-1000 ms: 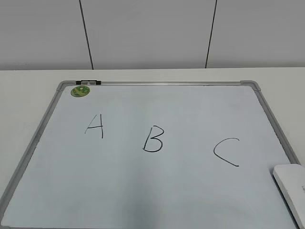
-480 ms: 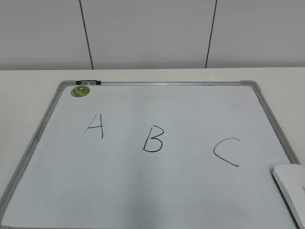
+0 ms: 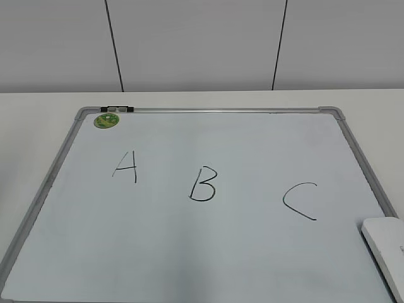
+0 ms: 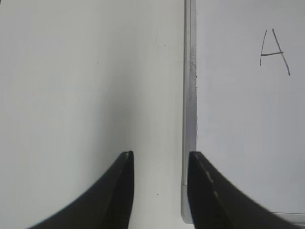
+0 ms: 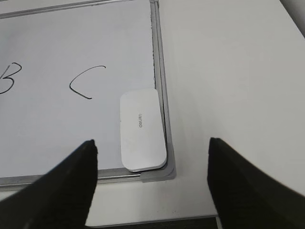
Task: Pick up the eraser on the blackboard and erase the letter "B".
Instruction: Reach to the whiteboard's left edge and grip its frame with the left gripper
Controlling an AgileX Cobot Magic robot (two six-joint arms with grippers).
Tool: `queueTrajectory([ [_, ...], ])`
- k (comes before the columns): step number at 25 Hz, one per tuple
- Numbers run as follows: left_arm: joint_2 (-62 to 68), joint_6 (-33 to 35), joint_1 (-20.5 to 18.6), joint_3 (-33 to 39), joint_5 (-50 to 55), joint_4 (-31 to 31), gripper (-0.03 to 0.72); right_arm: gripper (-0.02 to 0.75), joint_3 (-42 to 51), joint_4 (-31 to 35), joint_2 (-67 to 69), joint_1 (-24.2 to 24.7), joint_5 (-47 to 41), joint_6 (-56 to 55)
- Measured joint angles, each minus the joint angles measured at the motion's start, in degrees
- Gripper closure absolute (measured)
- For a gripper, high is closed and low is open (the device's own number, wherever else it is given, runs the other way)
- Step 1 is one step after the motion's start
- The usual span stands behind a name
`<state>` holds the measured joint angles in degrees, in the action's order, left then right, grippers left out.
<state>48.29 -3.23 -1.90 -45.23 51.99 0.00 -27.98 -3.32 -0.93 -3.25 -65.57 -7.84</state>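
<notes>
We find the eraser lying flat on the blackboard, tucked into its near right corner, with one long side along the grey frame and small grey print on its white top. In the exterior view only part of the eraser shows, cut off by the right edge of the picture. Nothing touches it.

The letter "B" stands whole in thin black marker near the middle of the board, with the "A" to its left and the "C" to its right. The "C" lies between the "B" and the eraser, near the eraser but apart from it. A green round sticker sits at the far left corner, just below the frame.

Our right gripper hangs above the eraser's corner with its jaws spread wide, the eraser showing between the two dark fingers and clear of both. Our left gripper hangs over the board's left frame edge near the near left corner, its jaws apart by a narrower gap and holding nothing; one finger is over the white tabletop, the other over the frame.
</notes>
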Motion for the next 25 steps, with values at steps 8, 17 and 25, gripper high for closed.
queueTrajectory([
  [8,19.8,0.0,0.0,-10.4,-0.4,-2.4,0.414,0.204,0.0,0.0,0.0,0.0,0.0,0.0],
  [17,37.0,0.0,0.6,-21.2,-0.3,-4.4,0.414,0.204,0.0,0.0,0.0,0.0,0.0,0.0],
  [25,48.6,2.1,4.1,-28.7,1.4,-4.4,0.414,0.204,0.0,0.0,0.0,0.0,0.0,0.0],
])
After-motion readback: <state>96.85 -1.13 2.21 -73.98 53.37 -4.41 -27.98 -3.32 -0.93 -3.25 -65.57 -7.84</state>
